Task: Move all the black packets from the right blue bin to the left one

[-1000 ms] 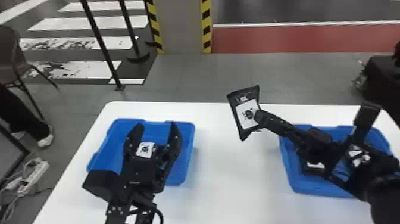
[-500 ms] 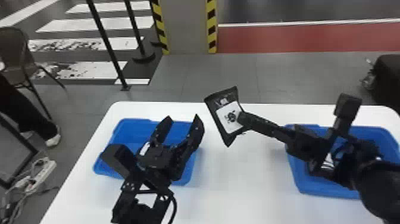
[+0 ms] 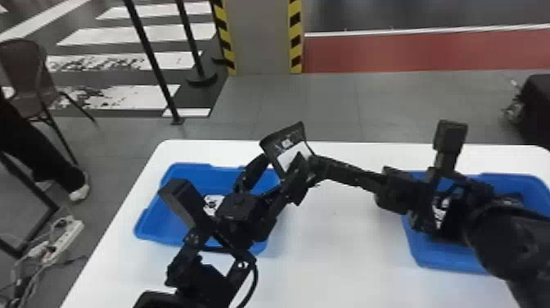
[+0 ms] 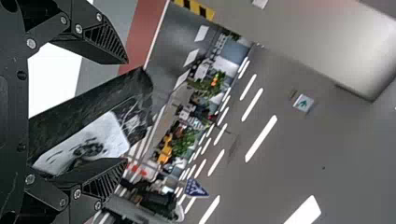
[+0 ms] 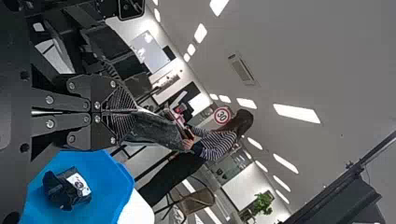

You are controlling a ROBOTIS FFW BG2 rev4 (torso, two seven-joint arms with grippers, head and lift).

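a white table carries the left blue bin and the right blue bin. the right arm enters from the side, stretched leftward; its gripper has its fingers closed on one edge of a raised black packet. the left gripper, angled up from the bottom edge, has its fingers spread around that packet; whether they touch it i cannot tell. one labelled packet lies in the left bin, another in the right. the left wrist view adds a blue triangular sign. the raised packet's white label bears a dark emblem.
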